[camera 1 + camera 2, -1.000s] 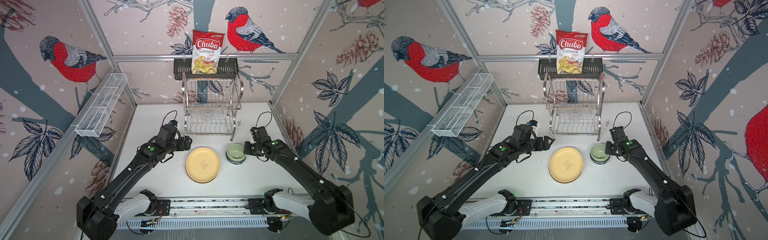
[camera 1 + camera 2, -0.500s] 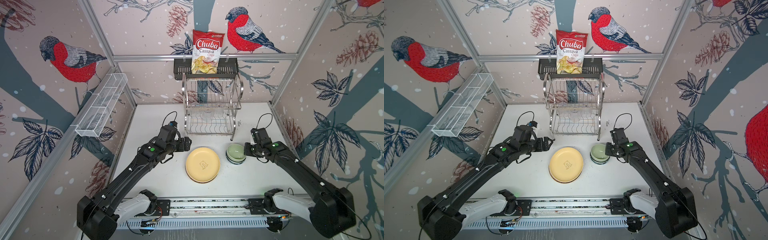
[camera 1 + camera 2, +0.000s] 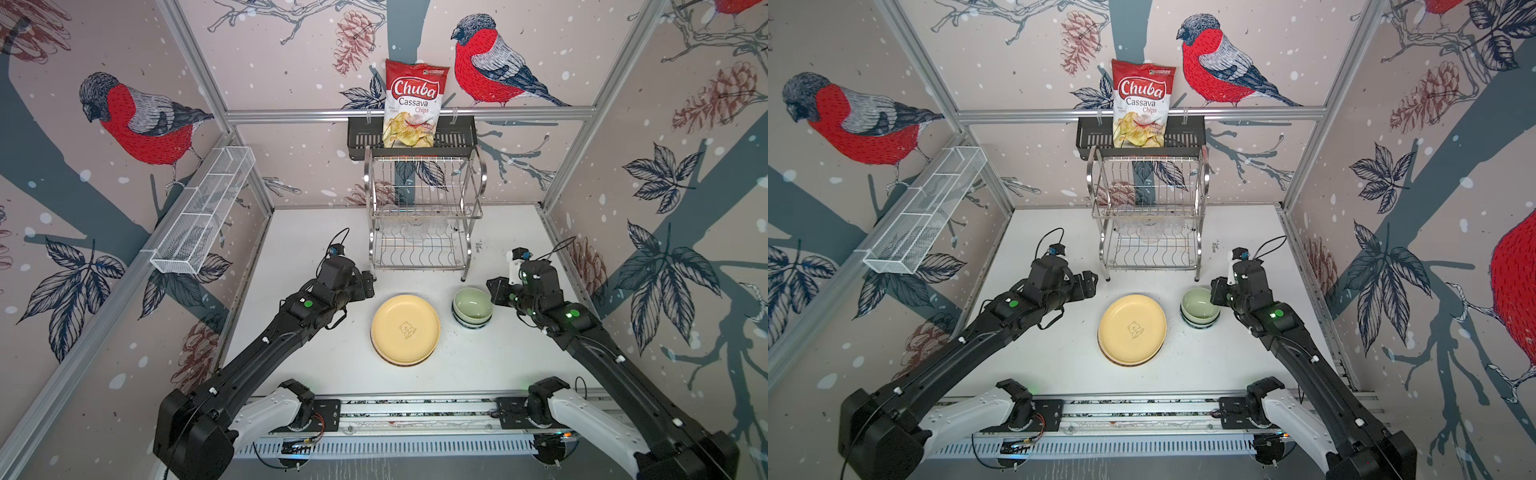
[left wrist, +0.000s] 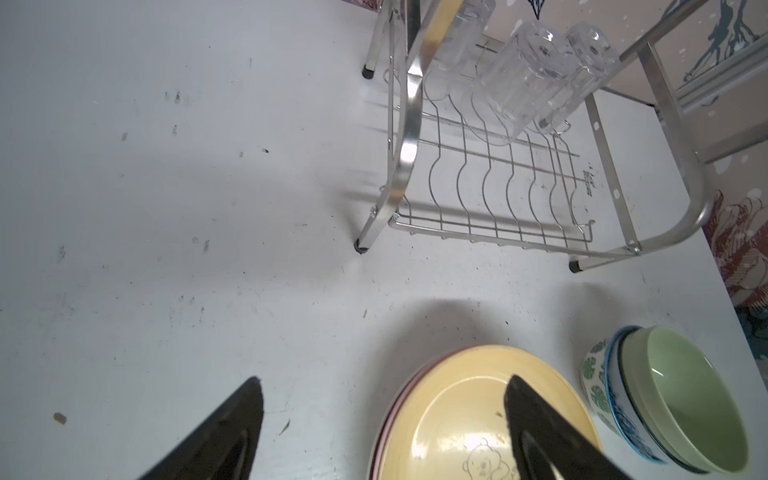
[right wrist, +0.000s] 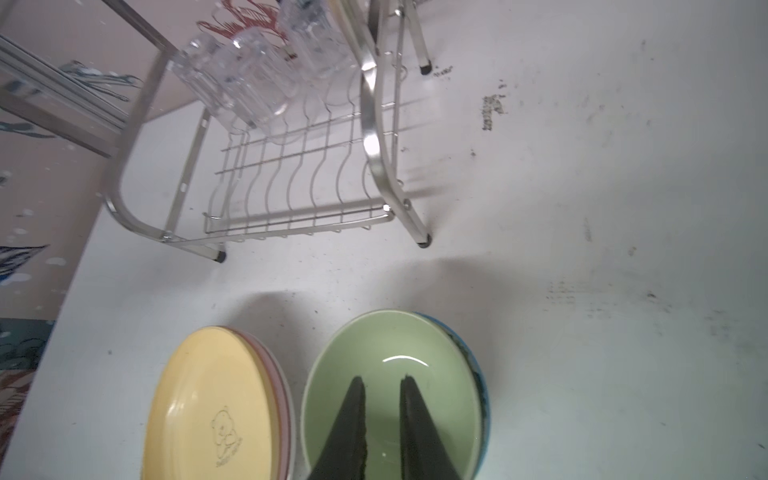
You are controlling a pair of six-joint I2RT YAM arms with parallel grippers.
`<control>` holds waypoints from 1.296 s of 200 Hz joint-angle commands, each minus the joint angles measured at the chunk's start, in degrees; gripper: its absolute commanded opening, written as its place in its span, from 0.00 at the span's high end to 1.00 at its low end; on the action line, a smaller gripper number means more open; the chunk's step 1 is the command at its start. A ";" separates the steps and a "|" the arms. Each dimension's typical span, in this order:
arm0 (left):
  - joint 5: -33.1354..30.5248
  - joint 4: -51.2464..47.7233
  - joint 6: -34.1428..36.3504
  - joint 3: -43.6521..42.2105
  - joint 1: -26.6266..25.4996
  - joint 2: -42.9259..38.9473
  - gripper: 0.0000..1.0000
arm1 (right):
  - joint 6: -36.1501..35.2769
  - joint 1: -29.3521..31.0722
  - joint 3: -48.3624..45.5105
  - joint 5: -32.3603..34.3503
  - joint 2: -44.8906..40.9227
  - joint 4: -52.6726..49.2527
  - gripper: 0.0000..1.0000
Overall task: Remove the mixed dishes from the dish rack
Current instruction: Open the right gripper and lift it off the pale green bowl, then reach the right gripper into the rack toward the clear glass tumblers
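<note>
step in hand: the bowl pick-up is seemingly being prepared; the pale green bowl (image 3: 473,305) is being carried by the blue-white and leaf-print bowls under it, just beside the plates
right gripper (image 5: 382,377): being held over the green bowl's hollow, jaws only a crack apart, nothing being gripped
left gripper (image 4: 384,378): being held wide open and empty, low over the table (image 3: 299,232), near the plate stack
plates: the yellow plate (image 3: 405,328) is being propped on a pink one; a third is probably lying underneath, but the edge is hard to make out
dish rack (image 3: 424,216): nothing is being held in its upper tier
what's left: clear glasses (image 4: 523,79), three by the look of it, are being kept upside down in the lower tier
next move: the bowl stack is likely being targeted; wider jaws, a reach down to the bowls and a gentle squeeze are being called for
</note>
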 commanded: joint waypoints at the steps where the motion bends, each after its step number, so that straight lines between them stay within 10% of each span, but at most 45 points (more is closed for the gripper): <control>1: -4.41 10.63 0.35 -0.70 0.09 2.27 0.12 | 0.28 5.36 -1.49 9.60 -1.83 10.26 0.77; 70: -6.22 13.26 1.52 2.92 0.35 11.04 0.12 | -7.93 21.88 -3.25 30.07 4.18 23.17 0.65; 259: 10.46 22.32 2.85 9.03 7.69 29.39 0.19 | -12.27 17.04 9.42 16.21 43.29 47.95 0.47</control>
